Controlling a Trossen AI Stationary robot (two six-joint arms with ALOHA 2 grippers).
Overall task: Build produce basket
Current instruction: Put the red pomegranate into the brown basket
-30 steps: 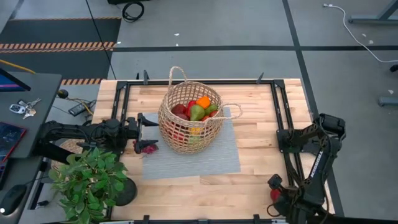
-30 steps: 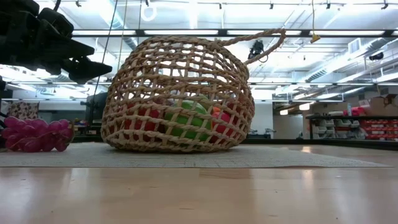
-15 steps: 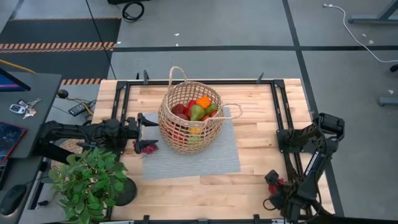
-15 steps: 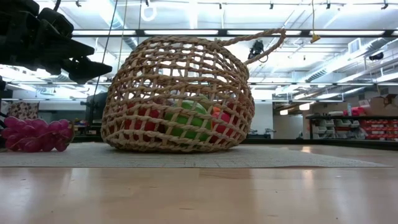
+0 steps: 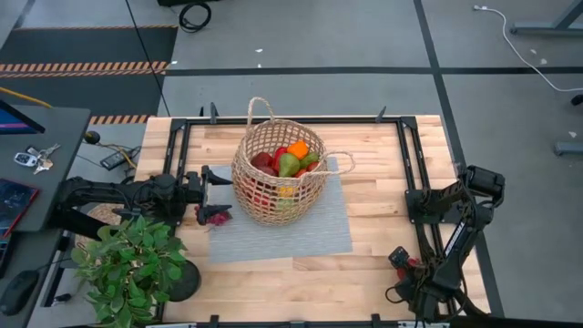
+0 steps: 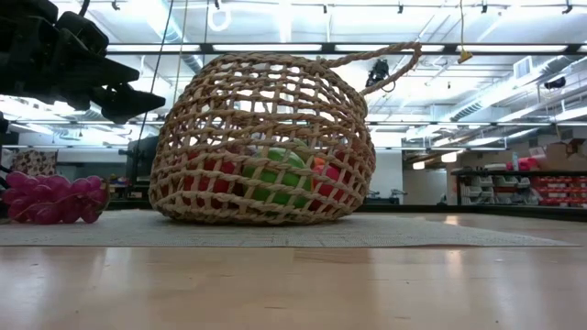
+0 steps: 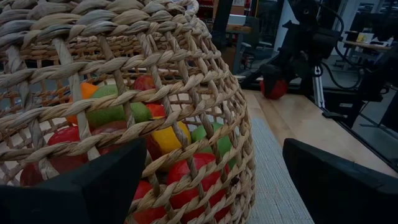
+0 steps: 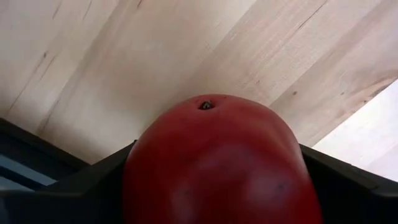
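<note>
My right gripper (image 8: 217,186) sits down at the near right corner of the pale, straight-grained butcher-block table (image 5: 383,164), and between its two dark, matte fingers (image 8: 354,180) fills a smooth, glossy red toy apple (image 8: 217,162), round-shouldered with a small brown dimple at its top; the fingers flank it on both sides, closed around its wide body. In the high view that same apple is only a small red spot beside my right gripper (image 5: 404,269), well apart from the rest. My left gripper (image 5: 211,178) hangs just beside the round tan wicker basket (image 5: 276,178), its two blunt black fingers (image 7: 81,186) spread wide with nothing between them. The basket is coarse twisted straw in an open lattice, bulging at the belly and narrowing at the rim, with two thin loop handles; it stands on a grey ribbed placemat (image 5: 291,232) near the middle of the table. Through the weave show the toy fruits and vegetables (image 7: 168,137): shiny red pieces, a yellow one, green ones and an orange one. A knobbly cluster of magenta toy grapes (image 6: 53,199) lies on the mat's edge just left of the basket, below my left gripper. A leafy green potted plant (image 5: 127,264) stands at the near left corner.
</note>
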